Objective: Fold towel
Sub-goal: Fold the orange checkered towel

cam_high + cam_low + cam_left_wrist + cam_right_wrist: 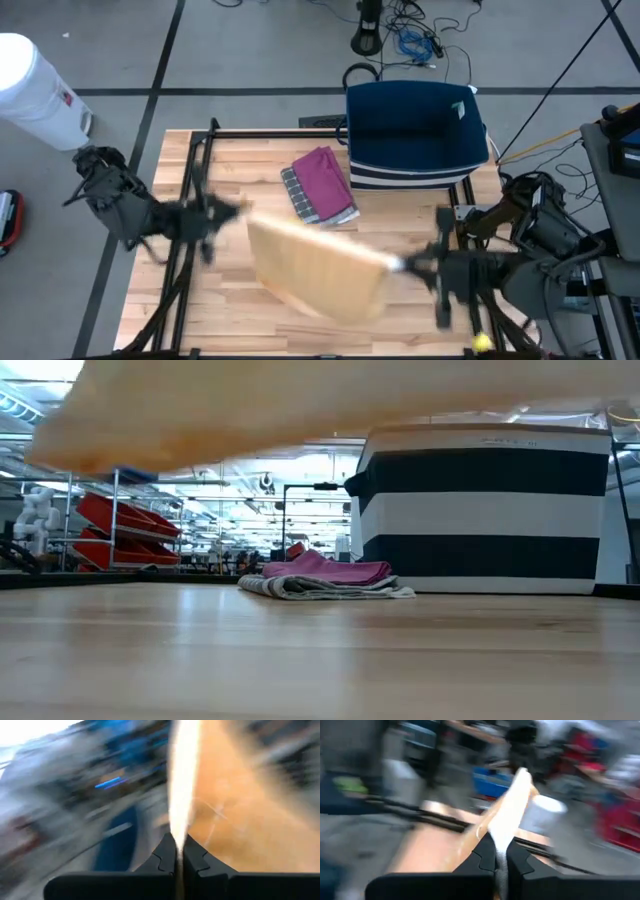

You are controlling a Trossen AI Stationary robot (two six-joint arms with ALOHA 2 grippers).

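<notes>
A tan towel point(320, 265) hangs in the air over the middle of the table, strung between my two grippers. My left gripper point(236, 214) is shut on its left end and my right gripper point(404, 264) is shut on its right end. In the low view the towel's lower part point(300, 400) fills the top of the picture, above the wood. Each wrist view shows the shut fingers with the towel running away from them edge-on. My left gripper pinches the left end of the towel's upper edge point(179, 837) between its two fingers, which reach in roughly level from the table's left. The towel hangs below that edge, lifted clear of the table. My right gripper pinches the right end of the towel's upper edge point(501, 842) between its two fingers, coming in roughly level from the table's right. The upper edge runs straight across to the other gripper, and the cloth hangs below it off the table.
A folded pink towel on a folded grey striped one point(320, 185) lies on the table behind the hanging towel. A blue-and-white striped basket point(415, 135) stands at the table's back edge, right of centre. A white bin point(35, 90) stands off the table at far left.
</notes>
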